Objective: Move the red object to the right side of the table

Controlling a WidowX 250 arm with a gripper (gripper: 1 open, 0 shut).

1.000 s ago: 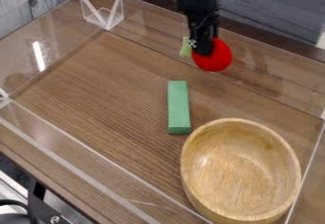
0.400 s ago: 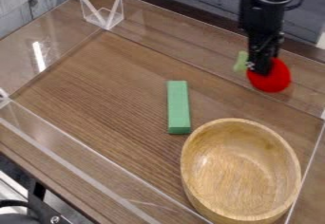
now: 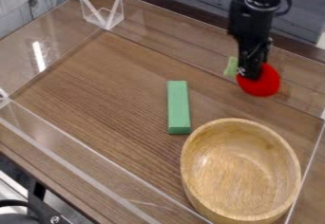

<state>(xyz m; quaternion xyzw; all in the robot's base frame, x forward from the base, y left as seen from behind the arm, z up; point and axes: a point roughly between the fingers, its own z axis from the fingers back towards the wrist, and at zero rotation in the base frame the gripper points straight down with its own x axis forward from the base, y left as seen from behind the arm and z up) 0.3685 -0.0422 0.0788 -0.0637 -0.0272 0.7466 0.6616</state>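
"Any brands or writing you're spotting in this view?"

"None I can read, not on the black gripper [image 3: 248,65], the green block [image 3: 180,107] or anything else."

"And the claw?"

"It's holding the red strawberry [image 3: 260,82], pinching it by the leafy end, up toward the far right part of the wooden table [image 3: 108,85]."

"What else is standing around?"

"1 green block is lying near the middle, and 1 round wooden bowl [image 3: 241,170] is sitting at the near right, both on the near side of the strawberry. 1 clear, angular piece [image 3: 103,13] is standing at the far left, well apart from the claw."
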